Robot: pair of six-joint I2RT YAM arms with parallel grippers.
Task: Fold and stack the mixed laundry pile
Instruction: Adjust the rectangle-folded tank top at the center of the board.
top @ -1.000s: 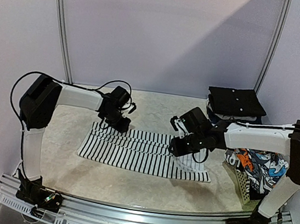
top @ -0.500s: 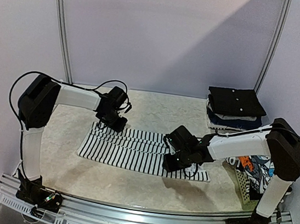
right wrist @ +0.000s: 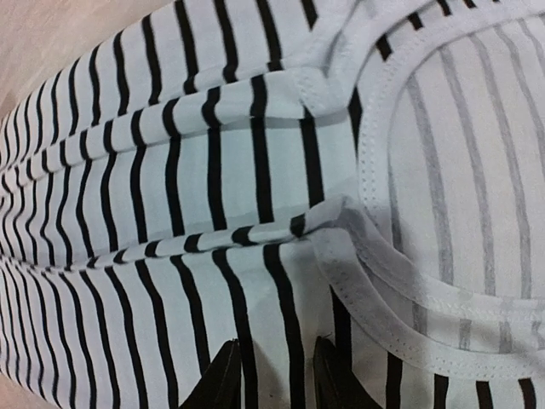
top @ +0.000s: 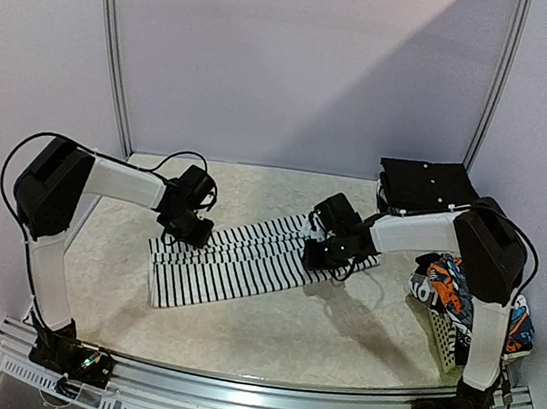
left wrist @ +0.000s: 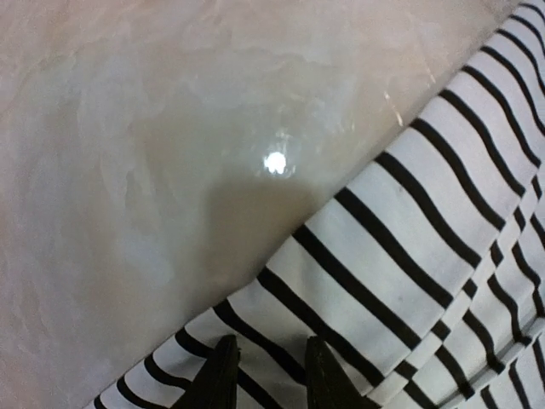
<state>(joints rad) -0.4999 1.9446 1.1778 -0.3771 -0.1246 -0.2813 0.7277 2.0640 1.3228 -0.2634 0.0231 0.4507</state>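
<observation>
The white garment with thin black stripes [top: 246,261] lies on the table as a slanted band, low at the left and high at the right. My left gripper [top: 192,234] sits on its far left end, and its jaws are part open on the striped cloth [left wrist: 400,256] right by the cloth's edge. My right gripper [top: 319,256] is at the far right end, part open on striped cloth [right wrist: 213,170] beside the white neckline band [right wrist: 400,281]. The orange, blue, white and black print garment [top: 444,288] hangs in the basket at the right.
A white lattice basket [top: 447,343] stands at the right edge of the table. A stack of folded dark clothes [top: 427,184] sits at the back right. Bare marbled tabletop [top: 266,335] lies in front of the striped garment.
The right gripper has moved down and back, carrying the garment's right part toward the back. The garment went from a wide flat spread to a narrower slanted band. The left gripper shifted slightly left.
</observation>
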